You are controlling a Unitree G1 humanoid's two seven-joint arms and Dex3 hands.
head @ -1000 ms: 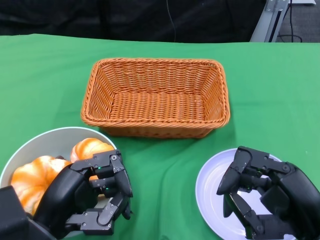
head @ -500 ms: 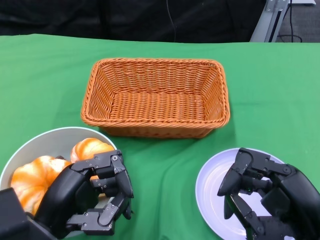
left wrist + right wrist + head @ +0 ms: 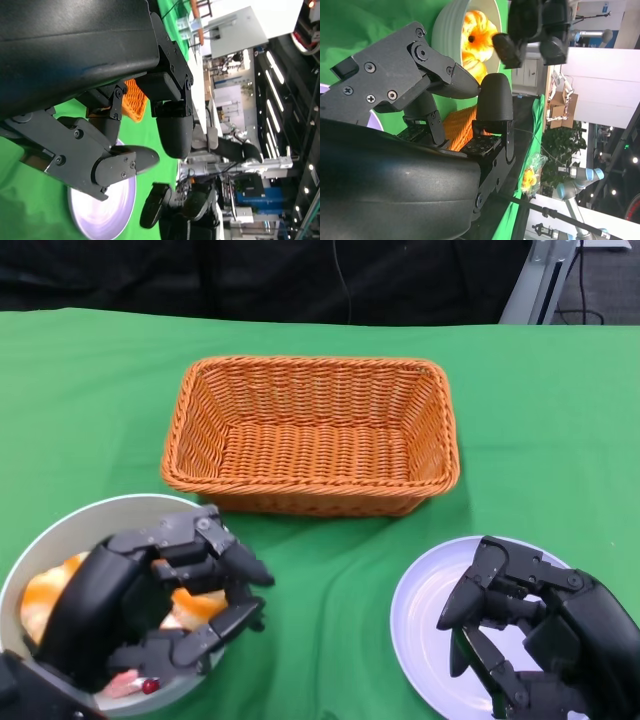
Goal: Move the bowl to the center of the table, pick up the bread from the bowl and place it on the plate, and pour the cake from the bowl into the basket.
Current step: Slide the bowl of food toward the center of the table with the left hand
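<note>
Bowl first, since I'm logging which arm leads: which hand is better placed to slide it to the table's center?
Probably the left. The left hand is over the bowl, fingers by its rim. The right hand hovers across the table over the plate.

A basket (image 3: 311,435) sits in the middle of the bench (image 3: 540,400), toward the far side. Nearer, at the left, a bowl (image 3: 60,530) holds bread (image 3: 195,602), with the left hand (image 3: 150,605) over it. Nearer right lies a plate (image 3: 425,615), under the right hand (image 3: 530,630).
</note>
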